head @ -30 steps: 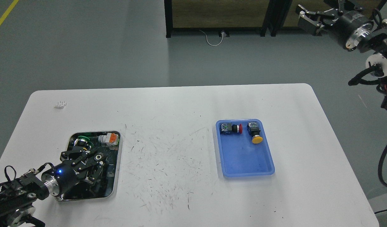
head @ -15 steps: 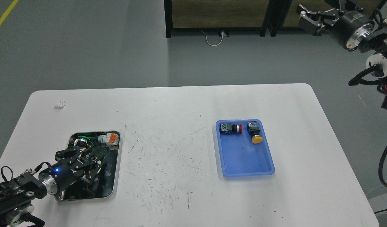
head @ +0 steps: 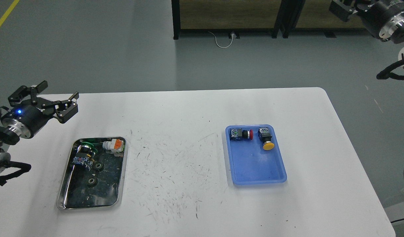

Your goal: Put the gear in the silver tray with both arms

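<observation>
A: Head view, item one: shiny rectangular silver tray [head: 120,171] with raised rim and dark scratched bottom, on the left part of the white table [head: 188,108]. Contents?

B: Two small dark toothed gears, one [head: 97,166] mid-tray, one [head: 91,181] just below it, apart from each other. Also a green-and-black push-button part [head: 84,152] and a white-and-orange connector block [head: 113,144] along the far end. Tray's long axis runs roughly near-to-far.

A: Item two: left black two-finger tool [head: 56,101].

B: Raised above the table's far-left corner, fingers spread apart, holding nothing. The tray lies nearer to me and slightly right of it.

A: Item three: right tool.

B: Its black body [head: 345,6] is cut by the top right edge, well away from everything; fingers not discernible, cannot tell.

A: Item four: blue plastic rectangular tray [head: 274,177].

B: Right of centre; holds a red-capped button switch [head: 242,134] and a yellow-capped button switch [head: 266,138]. No gear visible there.

A: Judgement?

B: Gears already lie in the silver tray; the left arm is by far the nearer.
</observation>
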You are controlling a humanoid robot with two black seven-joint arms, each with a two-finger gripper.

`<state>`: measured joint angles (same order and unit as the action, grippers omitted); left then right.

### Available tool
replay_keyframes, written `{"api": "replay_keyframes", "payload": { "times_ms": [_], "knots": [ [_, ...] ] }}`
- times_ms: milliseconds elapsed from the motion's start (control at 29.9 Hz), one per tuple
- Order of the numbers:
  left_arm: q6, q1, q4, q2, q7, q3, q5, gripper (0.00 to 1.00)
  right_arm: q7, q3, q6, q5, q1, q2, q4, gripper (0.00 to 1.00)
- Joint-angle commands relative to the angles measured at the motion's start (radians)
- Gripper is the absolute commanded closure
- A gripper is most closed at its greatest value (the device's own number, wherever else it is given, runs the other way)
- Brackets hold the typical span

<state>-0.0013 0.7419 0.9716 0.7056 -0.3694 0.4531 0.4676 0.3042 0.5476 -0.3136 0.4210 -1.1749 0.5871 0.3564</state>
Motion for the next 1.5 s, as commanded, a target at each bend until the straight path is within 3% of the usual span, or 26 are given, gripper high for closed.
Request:
{"api": "replay_keyframes", "payload": {
  "times_ms": [0, 67, 134, 334, 434, 635, 802, 1103, 1470],
  "knots": [
    [0.004, 0.039, 0.009, 0.014, 0.003, 0.096, -0.001, 0.02, 0.003, 0.012, 0.092, -0.004, 0.000, 0.008, 0.002, 0.00],
    [0.001, 0.053, 0.022, 0.021, 0.013, 0.128, -0.003, 0.02, 0.012, 0.020, 0.151, -0.010, 0.003, 0.010, 0.013, 0.00],
    [0.000, 0.082, 0.045, 0.047, 0.064, 0.151, -0.006, 0.02, 0.012, 0.026, 0.172, -0.018, 0.009, 0.011, 0.032, 0.00],
    [-0.012, 0.223, 0.058, 0.081, 0.360, 0.142, -0.200, 0.02, 0.009, 0.028, 0.175, -0.021, 0.031, 0.071, 0.136, 0.00],
    [-0.013, 0.278, 0.047, 0.087, 0.451, 0.131, -0.219, 0.02, -0.010, 0.028, 0.174, -0.024, 0.026, 0.068, 0.121, 0.00],
    [-0.008, 0.421, 0.002, 0.087, 0.443, 0.039, -0.219, 0.02, -0.097, 0.029, 0.205, -0.071, 0.018, 0.002, 0.043, 0.00],
    [-0.003, 0.438, 0.001, 0.086, 0.409, 0.048, -0.227, 0.02, -0.085, 0.032, 0.266, -0.111, 0.004, -0.035, 0.026, 0.00],
    [0.015, 0.425, -0.011, 0.083, 0.405, 0.078, -0.228, 0.02, -0.082, 0.067, 0.330, -0.105, 0.004, -0.040, 0.038, 0.00],
    [0.029, 0.436, -0.010, 0.071, 0.405, 0.113, -0.230, 0.02, -0.083, 0.072, 0.338, -0.100, 0.015, 0.017, 0.142, 0.00]
  ]
}}
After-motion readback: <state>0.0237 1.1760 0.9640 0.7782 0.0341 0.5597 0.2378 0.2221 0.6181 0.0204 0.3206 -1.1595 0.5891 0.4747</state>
